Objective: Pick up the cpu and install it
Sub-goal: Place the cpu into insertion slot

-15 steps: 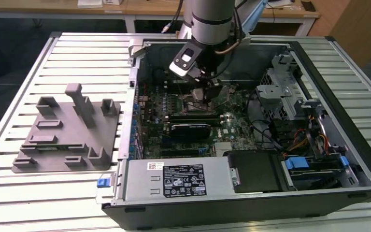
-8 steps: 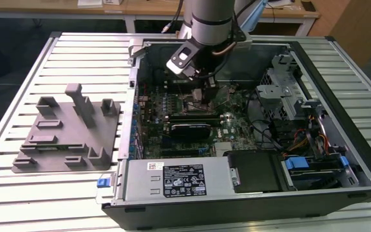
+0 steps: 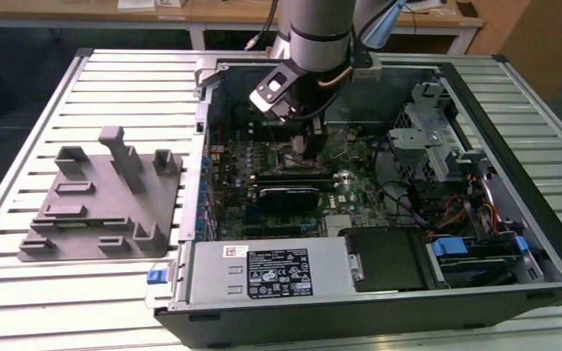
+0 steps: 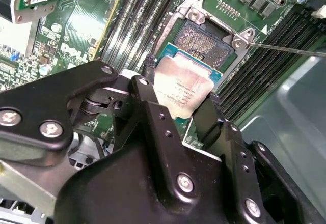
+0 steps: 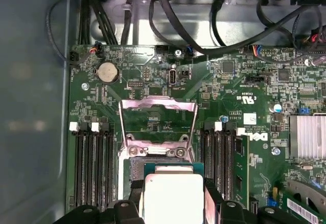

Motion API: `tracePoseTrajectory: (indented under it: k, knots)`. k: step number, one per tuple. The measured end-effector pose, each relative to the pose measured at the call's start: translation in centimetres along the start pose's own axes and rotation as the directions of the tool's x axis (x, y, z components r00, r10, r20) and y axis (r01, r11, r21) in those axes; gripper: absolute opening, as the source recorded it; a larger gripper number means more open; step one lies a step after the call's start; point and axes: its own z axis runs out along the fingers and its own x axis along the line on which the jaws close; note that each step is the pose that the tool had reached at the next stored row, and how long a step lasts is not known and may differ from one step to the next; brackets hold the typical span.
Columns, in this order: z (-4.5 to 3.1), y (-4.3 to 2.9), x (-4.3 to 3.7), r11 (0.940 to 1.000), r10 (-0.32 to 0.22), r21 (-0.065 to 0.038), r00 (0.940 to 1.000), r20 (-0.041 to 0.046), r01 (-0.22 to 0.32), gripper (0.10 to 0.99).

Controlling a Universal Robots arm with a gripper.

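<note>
Hand point(image 4: 178, 89) closed on cpu point(image 4: 186, 81), fingers point(image 4: 147, 74) gripping 2 opposite edges. Cpu hangs over near edge of open socket point(image 4: 204, 43); contact unclear. Load frame point(image 5: 158, 117) flipped up beyond. Memory slots point(image 5: 91, 168) flank socket. Exterior view: arm point(image 3: 315, 36) inside open computer case point(image 3: 379, 322); grey holder tray point(image 3: 105, 197) on desk point(image 3: 27, 95), exterior view's left.

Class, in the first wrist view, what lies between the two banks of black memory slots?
The open socket with its raised metal frame, and the cpu held in the gripper.
</note>
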Motion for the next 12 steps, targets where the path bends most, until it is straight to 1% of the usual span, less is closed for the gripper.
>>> tracePoseTrajectory:
  k: [12]
  knots:
    - [0.81,-0.13,0.0,0.9998,-0.019,0.0,0.9998,-0.0013,0.019,0.545]
